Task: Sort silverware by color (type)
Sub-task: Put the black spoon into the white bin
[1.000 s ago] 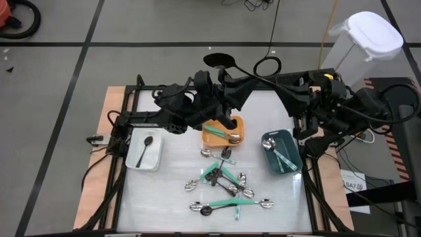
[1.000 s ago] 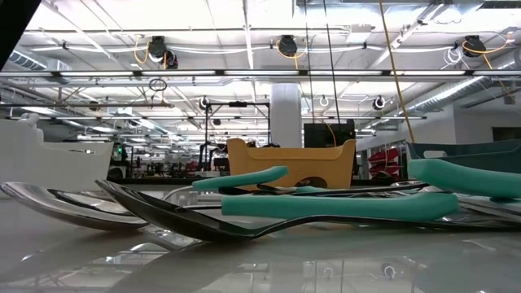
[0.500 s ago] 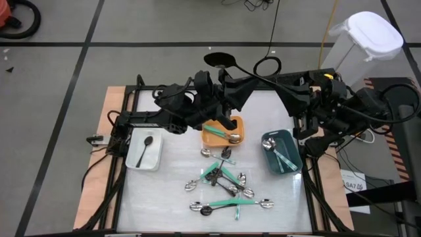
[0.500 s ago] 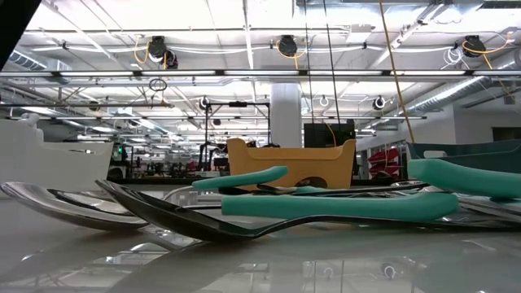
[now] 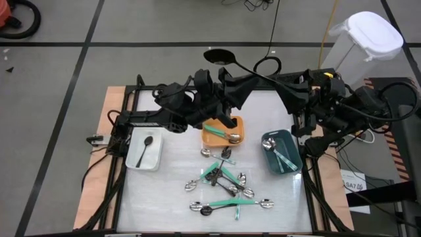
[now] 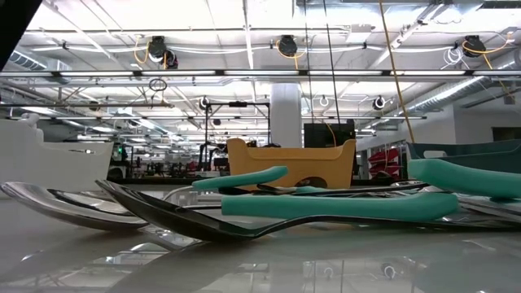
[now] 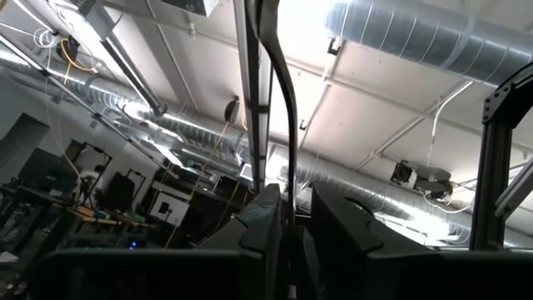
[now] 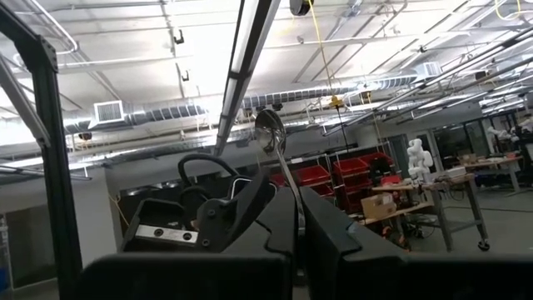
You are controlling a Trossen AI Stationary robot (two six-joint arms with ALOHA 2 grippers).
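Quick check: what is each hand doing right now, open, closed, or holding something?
Left hand: partly open, near a thin dark utensil handle.
Right hand: closed on a shiny black spoon.

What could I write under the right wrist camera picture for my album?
The right gripper pinches a shiny black spoon, its bowl sticking up past the fingers.

The white table (image 5: 171, 191) carries a white bin (image 5: 145, 150), orange bin (image 5: 223, 131), teal bin (image 5: 281, 152), and loose silverware (image 5: 227, 187).
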